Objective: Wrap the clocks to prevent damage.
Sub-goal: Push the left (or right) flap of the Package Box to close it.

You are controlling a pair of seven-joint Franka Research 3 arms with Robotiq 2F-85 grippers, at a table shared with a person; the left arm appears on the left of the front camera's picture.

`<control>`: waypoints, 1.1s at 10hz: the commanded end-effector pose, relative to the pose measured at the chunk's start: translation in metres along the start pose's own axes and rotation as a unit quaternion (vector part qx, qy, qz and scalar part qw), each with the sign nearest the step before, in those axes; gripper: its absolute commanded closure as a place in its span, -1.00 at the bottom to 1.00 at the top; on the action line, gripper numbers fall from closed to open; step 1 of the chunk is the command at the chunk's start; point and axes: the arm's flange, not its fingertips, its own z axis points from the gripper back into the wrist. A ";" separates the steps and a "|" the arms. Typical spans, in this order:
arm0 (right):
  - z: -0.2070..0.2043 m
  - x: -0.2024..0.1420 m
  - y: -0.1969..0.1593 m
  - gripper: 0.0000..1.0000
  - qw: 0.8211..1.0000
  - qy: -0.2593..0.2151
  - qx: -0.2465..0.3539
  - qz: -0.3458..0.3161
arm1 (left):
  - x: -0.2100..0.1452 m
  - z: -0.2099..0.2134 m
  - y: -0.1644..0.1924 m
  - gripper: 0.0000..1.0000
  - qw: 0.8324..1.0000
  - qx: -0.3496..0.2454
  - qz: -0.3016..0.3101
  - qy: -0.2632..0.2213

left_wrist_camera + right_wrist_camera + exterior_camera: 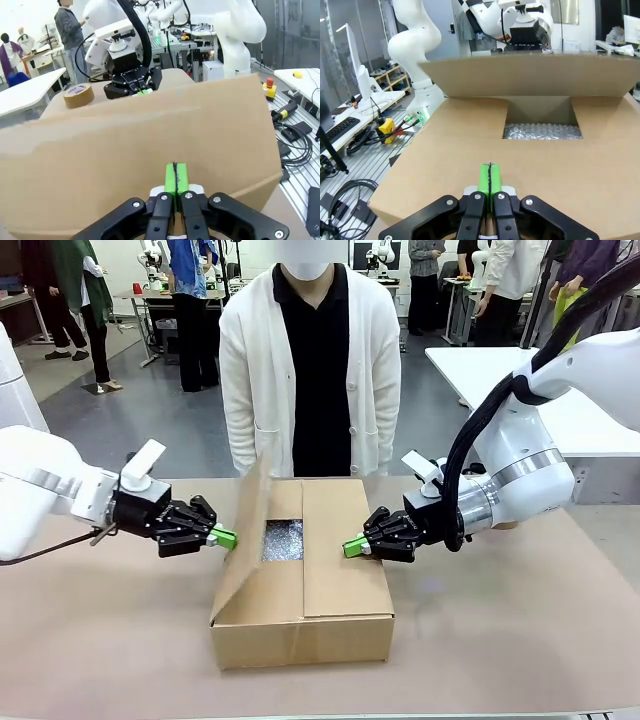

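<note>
We reach in low from both sides, forearms nearly level above the table; our left end effector point(225, 537) points right, green fingertips point(170, 180) pressed together; our right end effector point(352, 546) points left, facing it, fingertips likewise closed.

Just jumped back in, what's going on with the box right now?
The brown cardboard box sits mid-table with silvery bubble wrap inside. The left hand, shut, is at the outside of the raised left flap; the right hand, shut, rests on the right flap lying flat. A person in a white cardigan stands opposite.
</note>
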 end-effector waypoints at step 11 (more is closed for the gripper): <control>-0.001 -0.005 0.000 0.98 1.000 0.006 -0.004 -0.004 | -0.016 -0.021 0.012 0.99 1.000 -0.006 0.014 0.017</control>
